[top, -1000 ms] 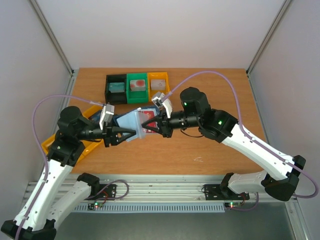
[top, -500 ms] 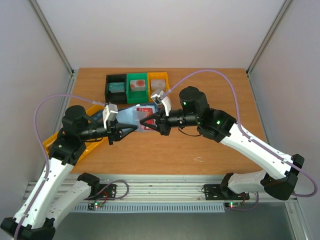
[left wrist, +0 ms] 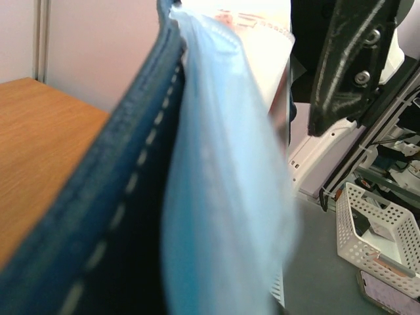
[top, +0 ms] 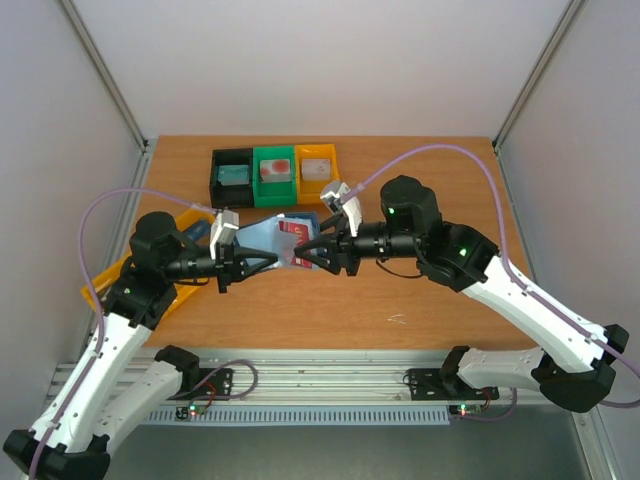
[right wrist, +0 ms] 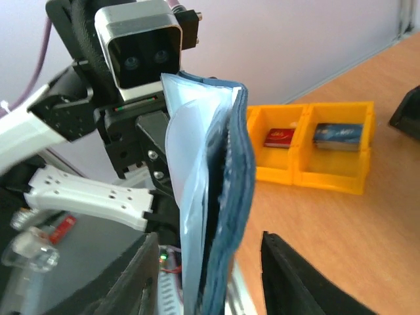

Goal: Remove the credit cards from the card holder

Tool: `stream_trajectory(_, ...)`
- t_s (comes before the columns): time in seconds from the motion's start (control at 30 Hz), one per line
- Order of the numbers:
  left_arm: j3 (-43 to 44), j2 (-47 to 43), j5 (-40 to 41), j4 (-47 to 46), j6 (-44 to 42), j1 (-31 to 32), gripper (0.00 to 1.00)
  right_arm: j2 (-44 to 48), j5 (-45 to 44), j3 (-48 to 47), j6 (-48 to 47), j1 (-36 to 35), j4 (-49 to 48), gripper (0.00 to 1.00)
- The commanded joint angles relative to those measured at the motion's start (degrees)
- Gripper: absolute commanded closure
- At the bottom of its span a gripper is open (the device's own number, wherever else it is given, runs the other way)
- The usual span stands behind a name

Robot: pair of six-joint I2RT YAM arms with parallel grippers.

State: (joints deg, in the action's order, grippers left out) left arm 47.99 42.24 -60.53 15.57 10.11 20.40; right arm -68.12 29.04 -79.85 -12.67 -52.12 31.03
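Card holder (top: 262, 240) is up off the tabletop (top: 420, 305), standing on edge between my two end effectors. My left end effector (top: 252, 265) is clamped on its left edge. My right end effector (top: 303, 258) is spread wide, straddling the other edge without pinching it. Holder has a slate-blue cover with pale stitching and shiny pale-blue pocket pages fanned beside it. Only the top view shows a red card (top: 293, 228) in a pocket. Only the left wrist shows a whitish card (left wrist: 266, 59) at the top of the pages. The right wrist shows inside the yellow bins (right wrist: 328, 167): one red item, one blue.
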Motion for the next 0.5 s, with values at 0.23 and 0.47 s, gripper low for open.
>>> stream_trajectory(0.23,0.2,-2.0,-2.9,-1.6,-3.3,0.3,1.0,1.5,-3.8,-2.3,-2.0,0.8,5.8,0.98)
stream_trajectory(0.47,-2.1,-1.5,25.8,2.1,5.6,0.0,0.66,1.9,-12.2,-4.3,0.9,0.8,11.6,0.99)
